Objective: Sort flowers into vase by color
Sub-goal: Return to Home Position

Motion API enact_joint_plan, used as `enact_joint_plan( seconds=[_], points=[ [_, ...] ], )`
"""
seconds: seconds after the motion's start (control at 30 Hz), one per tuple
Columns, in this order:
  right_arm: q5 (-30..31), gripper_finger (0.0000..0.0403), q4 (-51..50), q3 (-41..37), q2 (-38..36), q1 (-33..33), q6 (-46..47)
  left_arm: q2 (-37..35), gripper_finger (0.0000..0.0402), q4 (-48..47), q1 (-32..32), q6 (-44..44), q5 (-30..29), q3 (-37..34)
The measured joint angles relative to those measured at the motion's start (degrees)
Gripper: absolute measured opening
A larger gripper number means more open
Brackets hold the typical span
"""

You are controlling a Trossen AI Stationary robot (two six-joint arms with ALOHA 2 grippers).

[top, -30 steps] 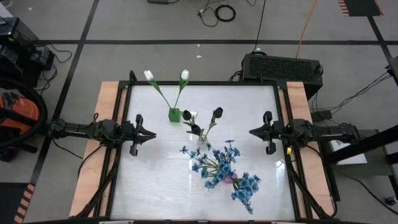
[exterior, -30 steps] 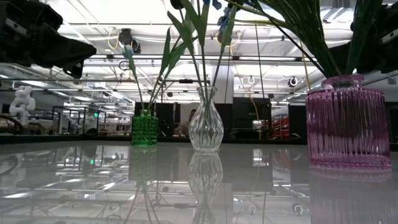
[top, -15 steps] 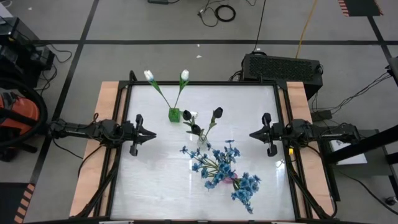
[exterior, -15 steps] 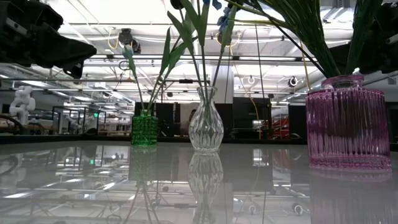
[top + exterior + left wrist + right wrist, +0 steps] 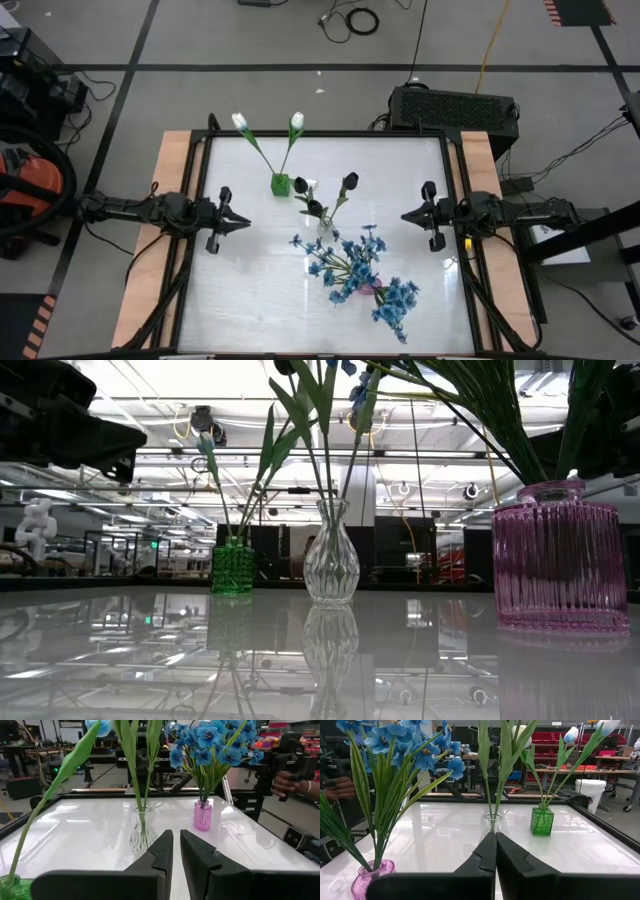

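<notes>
The flowers are all in vases, but the clear one mixes black and white. Two white tulips (image 5: 296, 121) stand in a green vase (image 5: 280, 184) near the surface (image 5: 250, 300) edge farthest from the low camera. The black tulip buds (image 5: 349, 181) are in the clear vase (image 5: 331, 565) at the middle, and the blue sprays (image 5: 350, 262) fill the pink vase (image 5: 557, 555) toward the nearer edge. No stem lies loose on the surface. Over the last second the flowers and vases have not shifted at all. Only the arms have eased a touch, and the dark bulk at the low view's upper corner sits slightly higher than before. The left pincer (image 5: 243, 220) hangs by the left edge, its fingers drawn to a thin slit and pinching nothing. The right pincer (image 5: 406, 213) mirrors it by the right edge with its fingers pressed together, also holding nothing. Both are well apart from the vases and point inward. The sorting looks unfinished, and what remains is probably moving the white tulip from the clear vase to the green one.
</notes>
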Motion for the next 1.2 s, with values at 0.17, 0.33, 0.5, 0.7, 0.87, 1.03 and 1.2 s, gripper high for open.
enact_joint_plan(
  seconds=[0.17, 0.33, 0.5, 0.7, 0.87, 1.03, 1.2],
  points=[
    [-0.1, 0.0, 0.0, 0.0, 0.0, 0.0, -0.1, 0.0, 0.001, 0.0, 0.0, 2.4, 0.2, 0.0],
    [-0.1, 0.0, 0.0, 0.0, 0.0, 0.0, -0.2, 0.0, 0.0004, 0.0, 0.0, 2.9, 0.1, 0.0],
    [-0.2, 0.0, 0.0, 0.0, 0.0, 0.0, -0.2, -0.9, 0.0002, 0.1, 0.0, 3.5, 0.1, 0.0],
    [-0.2, 0.0, 0.0, 0.0, 0.0, 0.0, -0.3, -1.9, 0.0001, 0.1, 0.0, 4.2, -1.1, 0.0],
    [-0.2, 0.0, 0.0, 0.0, 0.0, 0.0, -0.3, -1.9, 0.0001, 0.0, 0.0, 4.6, -1.3, 0.0],
    [-0.2, 0.0, 0.0, 0.0, 0.0, 0.0, -0.3, -1.9, 0.0001, 0.0, 0.7, 4.0, -1.4, 0.0],
    [-0.2, 0.0, 0.0, 0.0, 0.0, 0.0, -0.3, -1.9, 0.0, 0.0, 2.5, 4.0, -1.6, 0.0]
  ],
)
